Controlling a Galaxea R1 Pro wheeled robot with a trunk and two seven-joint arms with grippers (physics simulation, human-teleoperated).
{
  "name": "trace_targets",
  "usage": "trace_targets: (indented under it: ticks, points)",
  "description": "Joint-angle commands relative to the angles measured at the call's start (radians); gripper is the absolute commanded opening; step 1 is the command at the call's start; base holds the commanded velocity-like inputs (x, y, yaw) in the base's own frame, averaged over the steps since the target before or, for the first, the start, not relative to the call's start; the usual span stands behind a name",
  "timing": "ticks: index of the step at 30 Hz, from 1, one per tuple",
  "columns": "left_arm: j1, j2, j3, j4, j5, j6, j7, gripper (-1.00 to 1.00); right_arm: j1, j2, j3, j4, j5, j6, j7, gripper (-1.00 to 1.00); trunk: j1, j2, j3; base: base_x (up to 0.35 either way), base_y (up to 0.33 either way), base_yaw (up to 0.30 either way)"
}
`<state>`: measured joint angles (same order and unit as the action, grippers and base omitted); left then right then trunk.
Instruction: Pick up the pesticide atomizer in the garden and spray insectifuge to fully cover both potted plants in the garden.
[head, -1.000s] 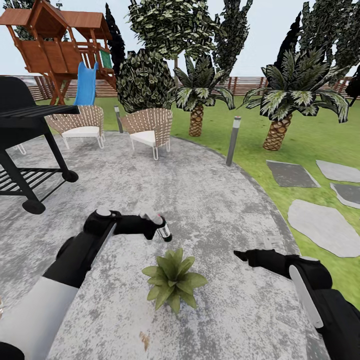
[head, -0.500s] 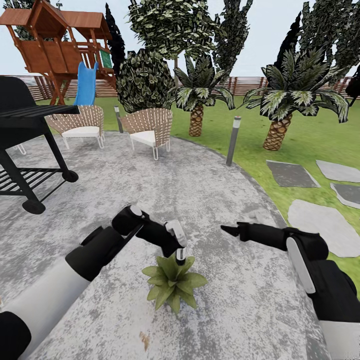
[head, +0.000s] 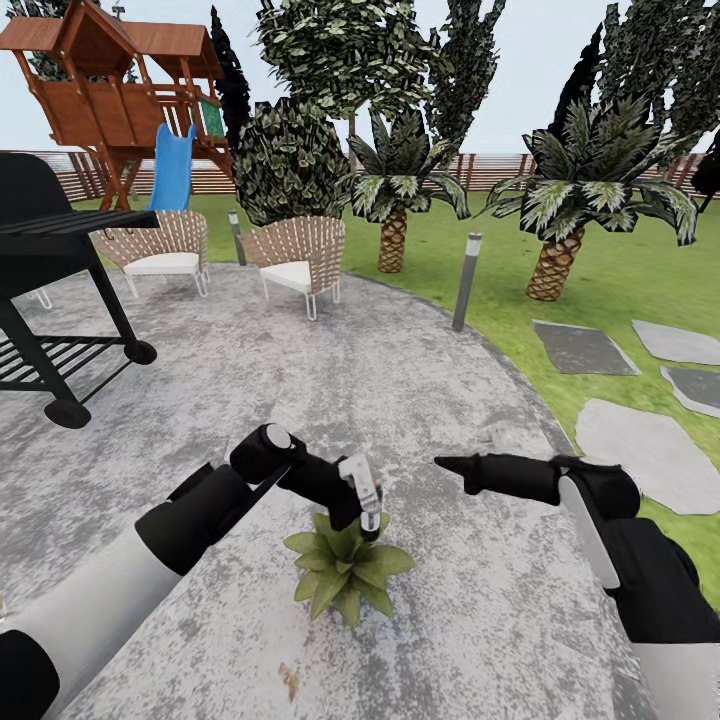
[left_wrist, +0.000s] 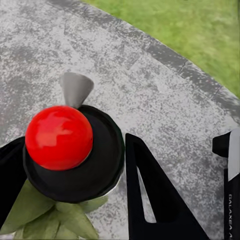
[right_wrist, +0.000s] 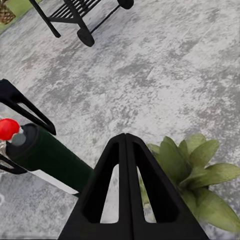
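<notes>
Now left fingers (head: 352, 497), clamped on pesticide atomizer (head: 362, 492), have swung it over potted plant (head: 345, 562), nozzle on top, spraying range; right fingers (head: 448, 464) together, idle.

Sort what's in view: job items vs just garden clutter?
Job:
- pesticide atomizer, held in the left gripper
- potted plant directly below it, on the stone patio

Clutter:
- black grill
- wicker seats
- bollard lamp
- palms
- playset with blue slide
</notes>
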<state>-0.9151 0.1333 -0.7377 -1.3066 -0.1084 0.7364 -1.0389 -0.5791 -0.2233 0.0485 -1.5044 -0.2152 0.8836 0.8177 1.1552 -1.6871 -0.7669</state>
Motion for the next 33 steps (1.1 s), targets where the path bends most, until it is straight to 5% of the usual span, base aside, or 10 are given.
trace_targets:
  ticks: [1,6,16,26,33]
  points:
    - [-0.001,0.0,0.0,0.0,-0.006,0.004,-0.012,-1.0,-0.001,-0.001,0.027,0.0,-0.003,0.005,0.0,-1.0,0.0,0.0,-0.001,0.0,0.0,0.0]
    - [-0.005,-0.001,-0.002,0.002,-0.01,0.002,-0.098,-1.0,-0.001,-0.001,0.11,0.0,-0.002,0.005,-0.002,-1.0,0.0,0.0,-0.001,0.0,0.0,0.0]
    - [-0.024,-0.004,-0.068,0.051,-0.01,0.007,-0.108,-1.0,-0.001,0.001,0.119,0.0,-0.002,0.004,0.0,-1.0,0.0,0.0,-0.001,0.0,0.0,0.0]
    - [-0.076,-0.004,-0.074,0.164,-0.01,0.008,-0.107,-1.0,-0.001,0.002,0.122,0.0,-0.003,0.004,0.0,-1.0,0.0,0.0,-0.001,0.0,0.0,0.0]
    - [-0.082,-0.004,-0.074,0.167,-0.01,0.012,-0.107,-1.0,-0.001,0.002,0.179,0.0,-0.001,0.004,-0.001,-1.0,0.0,0.0,-0.001,0.0,0.0,0.0]
